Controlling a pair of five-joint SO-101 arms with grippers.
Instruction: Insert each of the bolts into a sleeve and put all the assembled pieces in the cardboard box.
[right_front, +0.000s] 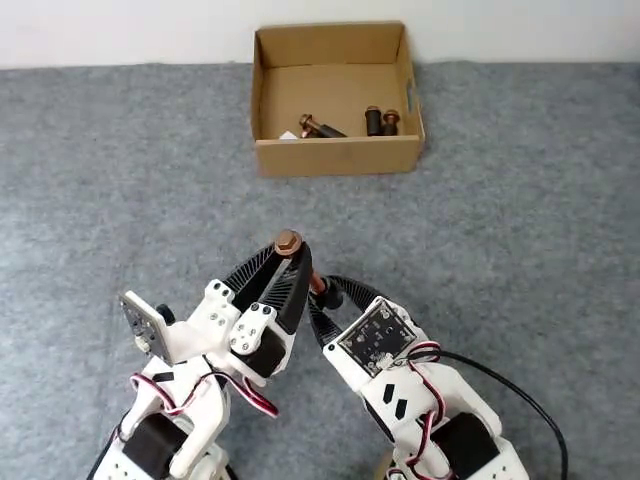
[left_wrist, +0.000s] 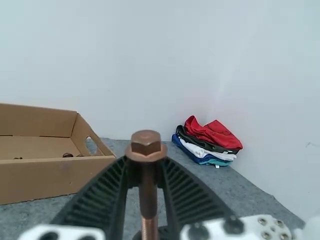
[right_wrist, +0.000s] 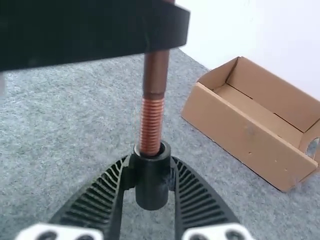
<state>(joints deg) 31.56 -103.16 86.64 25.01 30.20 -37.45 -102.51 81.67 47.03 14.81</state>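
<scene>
My left gripper (left_wrist: 146, 172) is shut on a copper bolt (left_wrist: 146, 150), held upright by its shank just under the hex head (right_front: 288, 242). Below it, my right gripper (right_wrist: 151, 182) is shut on a black sleeve (right_wrist: 151, 175). The bolt's threaded end (right_wrist: 151, 125) sits in the sleeve's mouth. Both grippers meet above the carpet in front of the cardboard box (right_front: 335, 155), which holds assembled pieces (right_front: 380, 121) and another bolt piece (right_front: 318, 127).
Grey carpet (right_front: 520, 220) covers the table around the arms. The box (right_wrist: 250, 127) stands at the back centre, against a white wall. A pile of folded cloths (left_wrist: 207, 142) lies in the far corner.
</scene>
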